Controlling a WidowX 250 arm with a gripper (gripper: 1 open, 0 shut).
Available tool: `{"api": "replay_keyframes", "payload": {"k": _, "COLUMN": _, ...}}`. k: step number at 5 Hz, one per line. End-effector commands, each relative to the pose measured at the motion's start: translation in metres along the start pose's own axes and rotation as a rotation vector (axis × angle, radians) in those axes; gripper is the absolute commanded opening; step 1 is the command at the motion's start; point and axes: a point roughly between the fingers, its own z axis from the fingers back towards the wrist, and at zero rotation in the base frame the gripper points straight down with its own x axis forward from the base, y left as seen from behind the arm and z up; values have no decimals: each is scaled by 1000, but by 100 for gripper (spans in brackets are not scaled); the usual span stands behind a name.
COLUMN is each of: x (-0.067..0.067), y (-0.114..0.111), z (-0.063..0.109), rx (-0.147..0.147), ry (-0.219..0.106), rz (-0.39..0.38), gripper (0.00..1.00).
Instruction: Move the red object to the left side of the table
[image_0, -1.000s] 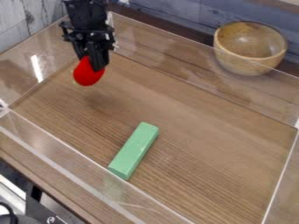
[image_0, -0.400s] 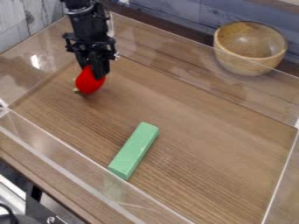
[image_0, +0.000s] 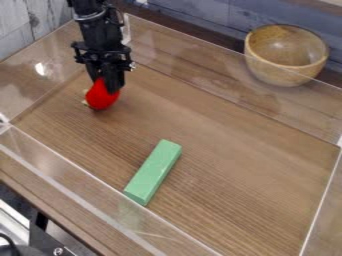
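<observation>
The red object (image_0: 102, 96) is a small round bright-red toy, low over the left part of the brown wood-grain table (image_0: 227, 120). My black gripper (image_0: 107, 80) comes down on it from above, pointing steeply downward, and is shut on its top. The toy's upper part is hidden by the fingers. Whether the toy touches the tabletop I cannot tell.
A flat light-green block (image_0: 154, 171) lies near the front middle of the table. A round wooden bowl (image_0: 285, 53) stands at the back right. Low clear acrylic walls (image_0: 80, 185) border the tabletop on all sides.
The gripper has sunk a little with the red toy, bringing it closer to the tabletop. The green block and the bowl have stayed put.
</observation>
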Motion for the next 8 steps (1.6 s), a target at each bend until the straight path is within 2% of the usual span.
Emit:
{"api": "replay_keyframes", "payload": {"k": 1, "x": 6, "y": 5, "z": 13, "rx": 7, "ry": -40, "rz": 3, "gripper": 0}}
{"api": "replay_keyframes", "payload": {"k": 8, "x": 6, "y": 8, "z": 4, "rx": -92, "ry": -3, "rz": 28, "gripper": 0}}
